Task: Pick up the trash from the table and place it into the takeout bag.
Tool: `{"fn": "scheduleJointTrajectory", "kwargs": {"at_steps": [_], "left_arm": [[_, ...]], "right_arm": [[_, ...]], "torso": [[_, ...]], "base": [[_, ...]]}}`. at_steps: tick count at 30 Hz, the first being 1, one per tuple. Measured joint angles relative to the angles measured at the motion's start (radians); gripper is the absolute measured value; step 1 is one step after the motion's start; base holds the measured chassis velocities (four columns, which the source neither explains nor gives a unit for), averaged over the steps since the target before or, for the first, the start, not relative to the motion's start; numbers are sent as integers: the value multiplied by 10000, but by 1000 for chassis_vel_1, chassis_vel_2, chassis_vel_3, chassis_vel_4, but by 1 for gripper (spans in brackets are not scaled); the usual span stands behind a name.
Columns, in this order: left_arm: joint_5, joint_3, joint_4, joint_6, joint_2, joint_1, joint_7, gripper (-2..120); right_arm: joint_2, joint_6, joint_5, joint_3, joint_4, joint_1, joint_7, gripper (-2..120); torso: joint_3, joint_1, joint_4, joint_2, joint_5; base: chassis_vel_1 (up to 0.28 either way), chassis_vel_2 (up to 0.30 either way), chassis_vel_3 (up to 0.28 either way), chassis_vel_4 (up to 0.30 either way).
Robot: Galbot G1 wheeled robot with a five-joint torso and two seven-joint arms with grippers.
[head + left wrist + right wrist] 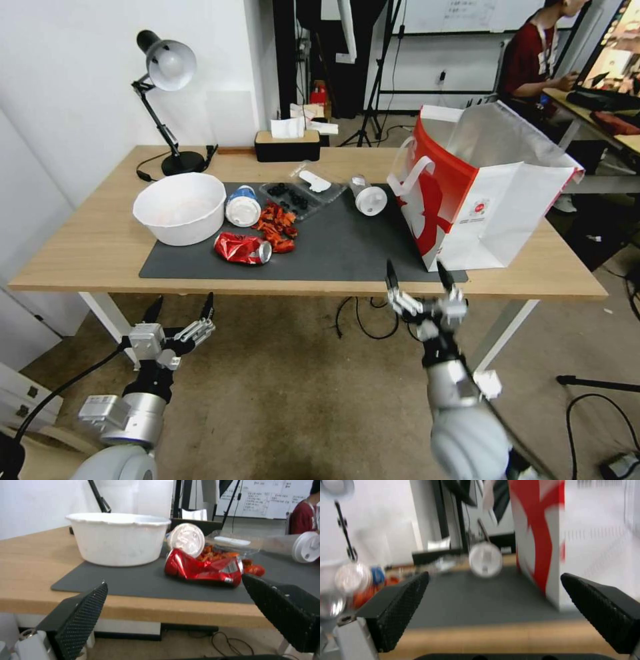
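Observation:
On the dark mat of the table [87, 240] lies the trash: a crushed red can [243, 248] [203, 568], red crayfish shells [277, 227], a blue cup with a white lid [241, 205] on its side, a clear tray [303, 193], a clear plastic cup [367, 196] [485, 559] on its side, and a white bowl [180, 207] [118, 538]. The red and white takeout bag [483, 193] [553, 535] stands open at the right. My left gripper [181, 309] [173, 591] is open, below the front edge, facing the can. My right gripper [417, 273] [495, 585] is open at the front edge, beside the bag.
A black desk lamp [167, 100] and a black tissue box [287, 145] stand along the table's back edge. Cables lie on the floor under the table. White table legs [107, 317] stand near my left arm. A person sits at a desk in the far right background.

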State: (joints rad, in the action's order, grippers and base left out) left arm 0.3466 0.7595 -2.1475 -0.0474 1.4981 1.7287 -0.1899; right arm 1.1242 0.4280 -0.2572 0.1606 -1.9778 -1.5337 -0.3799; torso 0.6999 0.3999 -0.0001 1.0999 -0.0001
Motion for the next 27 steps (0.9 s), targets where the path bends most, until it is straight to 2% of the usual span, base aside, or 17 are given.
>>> {"fn": "scheduleJointTrajectory", "kwargs": {"at_steps": [21,27], "left_arm": [[-1,-39,442,-40,-63,-162,-7,100],[8,-68,536,-43,-85,-236,-29,100]], "right_arm": [[0,-877,-206,-430,322,195,-8,100],[-52,-1302,-732,-793,-80,1187,714,100]], "torso": [[1,3,-1,0,1],[1,3,-1,0,0]], "base": [[0,0,0,0],[0,0,0,0]]}}
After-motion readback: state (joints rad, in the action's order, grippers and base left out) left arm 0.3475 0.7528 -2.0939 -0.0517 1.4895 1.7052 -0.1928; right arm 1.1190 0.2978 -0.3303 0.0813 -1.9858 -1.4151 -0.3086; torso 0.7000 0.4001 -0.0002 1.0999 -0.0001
